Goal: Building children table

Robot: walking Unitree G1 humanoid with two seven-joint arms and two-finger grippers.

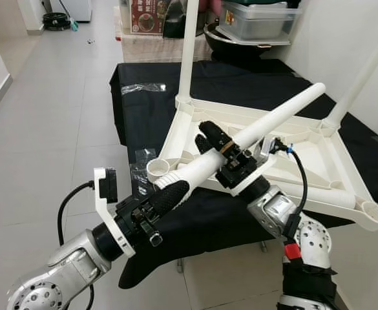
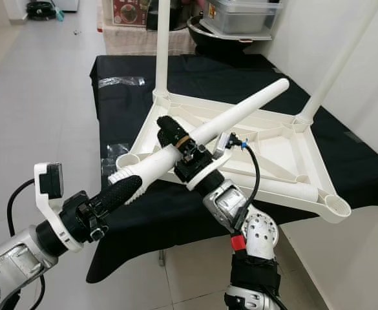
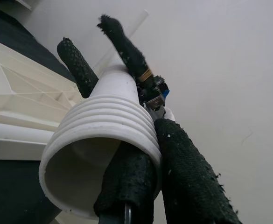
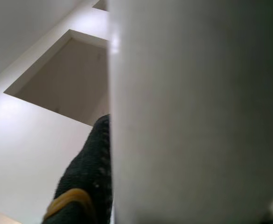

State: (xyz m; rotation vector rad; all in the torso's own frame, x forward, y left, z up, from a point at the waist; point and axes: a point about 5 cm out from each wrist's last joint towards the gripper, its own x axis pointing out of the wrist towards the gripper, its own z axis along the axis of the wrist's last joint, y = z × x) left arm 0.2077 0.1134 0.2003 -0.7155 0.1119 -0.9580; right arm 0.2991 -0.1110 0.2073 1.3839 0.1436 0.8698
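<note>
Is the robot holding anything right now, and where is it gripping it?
Yes: a white table leg. The left gripper holds it near its ribbed screw end, and the right gripper clamps it around the middle, above the upturned tabletop.

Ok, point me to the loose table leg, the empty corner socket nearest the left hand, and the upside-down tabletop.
loose table leg (image 1: 276,118), left eye view, mid-shaft beyond the right hand.
empty corner socket (image 1: 157,170), left eye view, its round rim.
upside-down tabletop (image 1: 334,169), left eye view, ribbed underside near the right edge.
</note>
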